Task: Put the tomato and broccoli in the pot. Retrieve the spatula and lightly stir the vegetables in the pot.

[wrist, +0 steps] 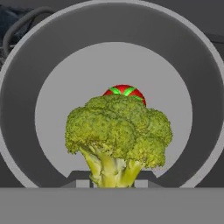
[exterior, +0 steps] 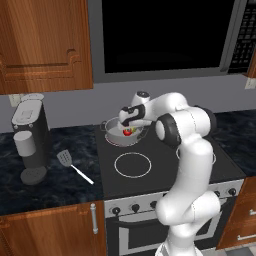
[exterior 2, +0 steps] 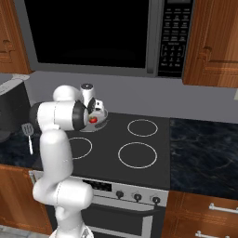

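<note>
Broccoli (wrist: 118,131) gripped by its stem in the fingers (wrist: 114,183), arm reaching down over pot (wrist: 26,87).

No legible text, labels or numbers anywhere

**Clearance around the pot**

Pot (exterior: 116,133) on the rear left burner; its open mouth is occupied by the gripper (wrist: 113,183) holding the broccoli (wrist: 118,133) above the tomato (wrist: 124,91). Left of pot: coffee machine (exterior: 31,140) stands tall; spatula (exterior: 74,167) lies flat between. Front and right burners unobstructed.
</note>
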{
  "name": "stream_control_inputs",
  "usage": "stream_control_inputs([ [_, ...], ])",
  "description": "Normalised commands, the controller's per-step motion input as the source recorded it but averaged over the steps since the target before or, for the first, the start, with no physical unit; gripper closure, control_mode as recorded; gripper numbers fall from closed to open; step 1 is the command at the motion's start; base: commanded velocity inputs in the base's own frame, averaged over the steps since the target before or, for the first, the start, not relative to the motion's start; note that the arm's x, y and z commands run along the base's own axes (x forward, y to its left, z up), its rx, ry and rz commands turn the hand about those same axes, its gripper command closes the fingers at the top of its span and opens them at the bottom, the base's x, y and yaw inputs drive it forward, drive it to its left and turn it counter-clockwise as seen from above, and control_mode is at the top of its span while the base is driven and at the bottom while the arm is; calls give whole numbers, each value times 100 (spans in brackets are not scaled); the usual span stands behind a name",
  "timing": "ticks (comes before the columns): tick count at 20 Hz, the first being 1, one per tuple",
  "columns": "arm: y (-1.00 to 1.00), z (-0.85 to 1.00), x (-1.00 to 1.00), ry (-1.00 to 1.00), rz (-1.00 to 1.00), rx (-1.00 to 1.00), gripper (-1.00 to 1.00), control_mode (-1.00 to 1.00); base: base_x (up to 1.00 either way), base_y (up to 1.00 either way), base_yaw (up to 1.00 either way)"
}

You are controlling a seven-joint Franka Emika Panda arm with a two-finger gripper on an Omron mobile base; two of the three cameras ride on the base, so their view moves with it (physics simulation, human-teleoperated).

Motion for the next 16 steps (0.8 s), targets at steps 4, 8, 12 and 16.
stream_control_inputs([
  [4,5,-22,18,0,0,0,100,-100,0,0,0],
  [8,4,-12,19,0,0,0,100,-100,0,0,0],
  [12,5,-2,17,2,0,0,100,-100,0,0,0],
  [16,7,0,16,0,0,0,100,-100,0,0,0],
])
